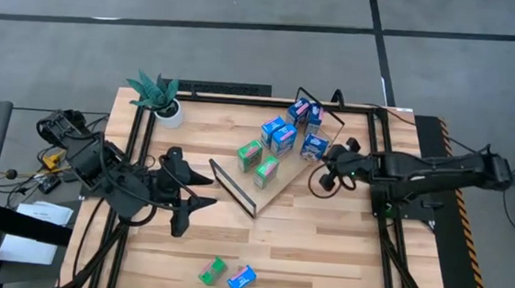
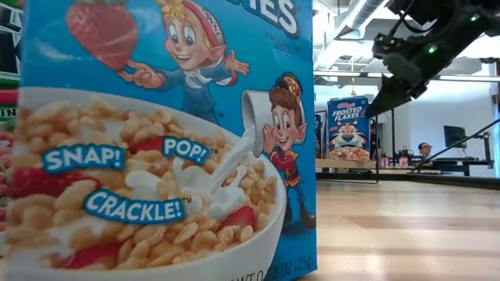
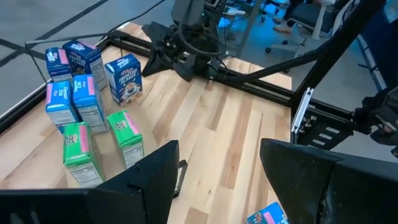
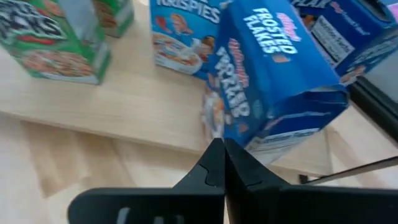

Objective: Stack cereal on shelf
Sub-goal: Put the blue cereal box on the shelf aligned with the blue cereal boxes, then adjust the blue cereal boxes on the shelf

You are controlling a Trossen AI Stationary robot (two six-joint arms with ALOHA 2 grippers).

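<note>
My right claw (image 4: pixel 222 163), pinched shut and empty, sits just beside a tilted blue box (image 4: pixel 273 81) on the shelf (image 1: pixel 284 185); nudging could topple it. Left claw (image 1: pixel 188 203) hangs half open, empty; two boxes (image 1: pixel 227 274) lie on the bench (image 1: pixel 322 259).

Glossy printed cardboard is seen on the small blue and green cereal boxes (image 1: pixel 277 137); smooth pale wood on the long flat shelf board (image 1: pixel 284 185); matt black plastic on the right gripper (image 4: pixel 219 163).

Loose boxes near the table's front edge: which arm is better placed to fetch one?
Left, probably. The left gripper stands open nearer the green box and blue box; the right gripper is shut by the shelf.
</note>
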